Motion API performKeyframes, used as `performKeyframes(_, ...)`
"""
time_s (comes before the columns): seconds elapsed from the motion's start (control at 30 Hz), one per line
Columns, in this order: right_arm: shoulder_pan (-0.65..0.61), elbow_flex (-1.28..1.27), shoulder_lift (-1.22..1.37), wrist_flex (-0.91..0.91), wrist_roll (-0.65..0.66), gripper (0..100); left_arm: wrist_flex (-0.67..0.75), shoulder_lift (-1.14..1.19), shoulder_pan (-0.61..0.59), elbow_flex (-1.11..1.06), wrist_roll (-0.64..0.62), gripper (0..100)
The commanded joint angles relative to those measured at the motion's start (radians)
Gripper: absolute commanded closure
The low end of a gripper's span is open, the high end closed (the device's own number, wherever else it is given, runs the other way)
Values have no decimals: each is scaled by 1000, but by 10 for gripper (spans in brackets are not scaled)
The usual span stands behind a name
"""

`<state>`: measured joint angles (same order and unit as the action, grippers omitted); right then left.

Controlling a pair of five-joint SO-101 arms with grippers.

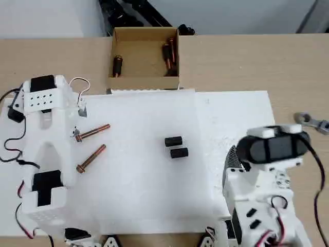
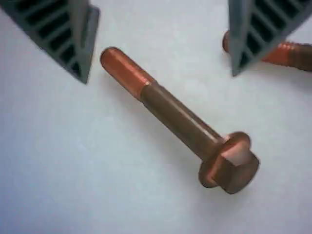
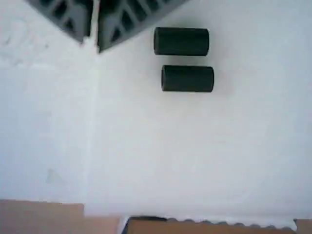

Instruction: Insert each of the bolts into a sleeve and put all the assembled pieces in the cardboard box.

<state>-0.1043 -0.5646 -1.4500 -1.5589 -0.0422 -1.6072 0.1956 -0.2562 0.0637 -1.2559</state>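
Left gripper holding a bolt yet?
No: the left gripper is open, and the bolt lies loose on the white sheet, gripped by neither finger.

Two copper bolts [image 1: 93, 133] and two black sleeves [image 1: 174, 141] lie loose on the white sheet [image 1: 144, 195]; assembled pieces [image 1: 117, 66] lie in the cardboard box [image 1: 144, 82].

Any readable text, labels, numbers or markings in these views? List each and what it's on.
None readable.
The bolt head in the left wrist view shows no stamped marking.
The black sleeves are plain.
The cardboard box shows no print on its walls.
The black motor housing on an arm shows no legible label.
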Motion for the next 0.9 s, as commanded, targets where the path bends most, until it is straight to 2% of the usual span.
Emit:
performKeyframes(0.0,2,-20,-4,25,-11,995,9,-3,26,4,-11,819)
performKeyframes(0.3,2,-84,-4,85,-11,995,6,-2,129,2,-14,818)
performKeyframes(0.43,2,-86,-4,85,-11,995,6,21,126,2,-14,818)
performKeyframes(0.7,2,-86,-4,85,-11,995,3,210,63,5,-28,819)
performKeyframes(0.87,2,-86,-4,85,-11,995,34,221,60,8,-34,819)
